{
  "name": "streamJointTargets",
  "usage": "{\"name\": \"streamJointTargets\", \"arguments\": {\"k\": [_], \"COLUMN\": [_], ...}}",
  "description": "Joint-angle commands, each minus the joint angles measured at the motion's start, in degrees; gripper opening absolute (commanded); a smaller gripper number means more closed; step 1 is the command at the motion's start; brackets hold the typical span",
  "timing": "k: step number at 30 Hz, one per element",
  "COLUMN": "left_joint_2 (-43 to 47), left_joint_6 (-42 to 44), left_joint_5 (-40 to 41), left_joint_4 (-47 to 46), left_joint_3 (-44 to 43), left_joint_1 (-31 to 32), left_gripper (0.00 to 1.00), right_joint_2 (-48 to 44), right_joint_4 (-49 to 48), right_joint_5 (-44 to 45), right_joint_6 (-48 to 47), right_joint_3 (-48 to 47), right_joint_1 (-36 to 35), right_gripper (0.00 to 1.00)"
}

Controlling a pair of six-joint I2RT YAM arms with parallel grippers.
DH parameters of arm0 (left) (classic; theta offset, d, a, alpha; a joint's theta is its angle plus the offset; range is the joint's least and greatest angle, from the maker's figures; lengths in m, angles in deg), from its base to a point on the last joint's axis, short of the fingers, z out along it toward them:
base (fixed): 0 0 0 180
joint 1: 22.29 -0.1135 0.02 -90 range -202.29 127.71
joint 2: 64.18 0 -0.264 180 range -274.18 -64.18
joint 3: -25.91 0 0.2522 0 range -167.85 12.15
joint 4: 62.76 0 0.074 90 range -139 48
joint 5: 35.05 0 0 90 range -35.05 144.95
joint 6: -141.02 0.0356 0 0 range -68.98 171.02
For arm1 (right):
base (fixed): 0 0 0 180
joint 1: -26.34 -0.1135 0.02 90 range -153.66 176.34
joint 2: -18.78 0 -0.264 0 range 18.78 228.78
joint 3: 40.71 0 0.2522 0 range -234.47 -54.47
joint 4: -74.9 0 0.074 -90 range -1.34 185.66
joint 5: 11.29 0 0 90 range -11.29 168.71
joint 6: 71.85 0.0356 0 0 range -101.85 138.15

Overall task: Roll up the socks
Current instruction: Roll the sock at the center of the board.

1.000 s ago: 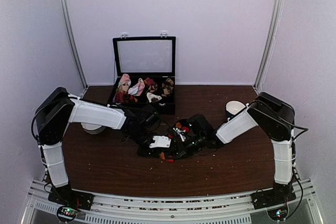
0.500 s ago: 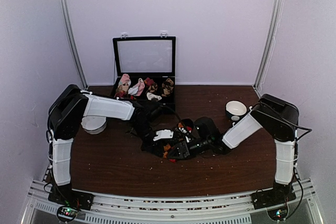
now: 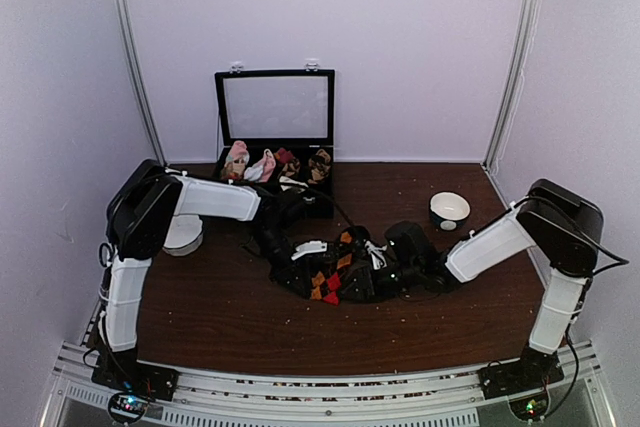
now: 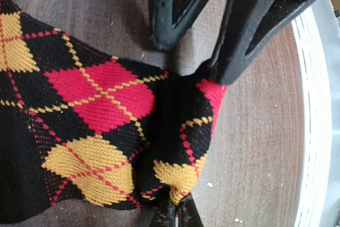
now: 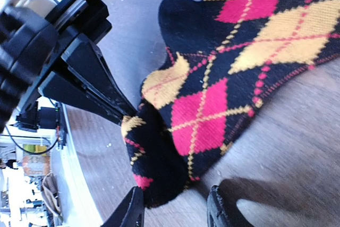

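Note:
A black argyle sock (image 3: 330,285) with red and orange diamonds lies mid-table between both grippers. In the left wrist view the sock (image 4: 101,110) spreads flat to the left, its folded edge bunched up. My left gripper (image 4: 175,217) is shut, pinching that bunched edge. My right gripper (image 5: 175,210) is open, its jaws either side of the sock's (image 5: 212,94) folded black end. Its fingers (image 4: 164,9) show opposite in the left wrist view, one touching the sock's edge. From above, the left gripper (image 3: 305,272) and right gripper (image 3: 362,277) nearly meet.
A black case (image 3: 273,107) with its lid up stands at the back, holding pink, white and dark sock bundles (image 3: 262,167). A white bowl (image 3: 449,209) sits at the right, a white dish (image 3: 183,235) at the left under the left arm. The table's near rail (image 4: 313,104) is close.
Both arms have shifted to the right and the sock has been drawn out flatter, with more red and orange diamonds showing between the grippers.

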Motion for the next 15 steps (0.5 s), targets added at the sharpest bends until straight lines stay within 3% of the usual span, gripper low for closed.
{"name": "streamJointTargets", "arguments": {"k": [1, 8, 9, 10, 11, 15], "left_joint_2": [-5.20, -8.34, -8.89, -9.33, -9.74, -11.51], "left_joint_6": [-0.78, -0.77, -1.25, -1.62, -2.07, -3.53], "left_joint_5": [4.60, 3.60, 3.28, 2.95, 2.55, 0.42], "left_joint_4": [4.38, 9.26, 9.95, 10.57, 11.07, 14.29], "left_joint_3": [-0.05, -4.35, -5.15, -5.91, -6.55, -9.50], "left_joint_1": [-0.48, -0.70, -0.98, -1.15, -1.36, -2.25], "left_gripper": [0.00, 0.00, 0.00, 0.00, 0.00, 0.00], "right_joint_2": [-1.89, -12.39, -13.33, -14.35, -15.28, -19.48], "right_joint_4": [12.66, 17.11, 18.59, 20.10, 22.09, 28.84], "right_joint_5": [6.91, 13.62, 14.66, 16.13, 18.09, 29.33], "right_joint_6": [-3.19, -7.06, -8.01, -9.42, -10.54, -14.00], "right_joint_3": [1.77, 8.25, 8.34, 8.19, 8.07, 5.81], "right_joint_1": [0.32, -0.42, -0.91, -1.46, -2.26, -7.11], "right_gripper": [0.42, 0.52, 0.64, 0.96, 0.99, 1.00]}}
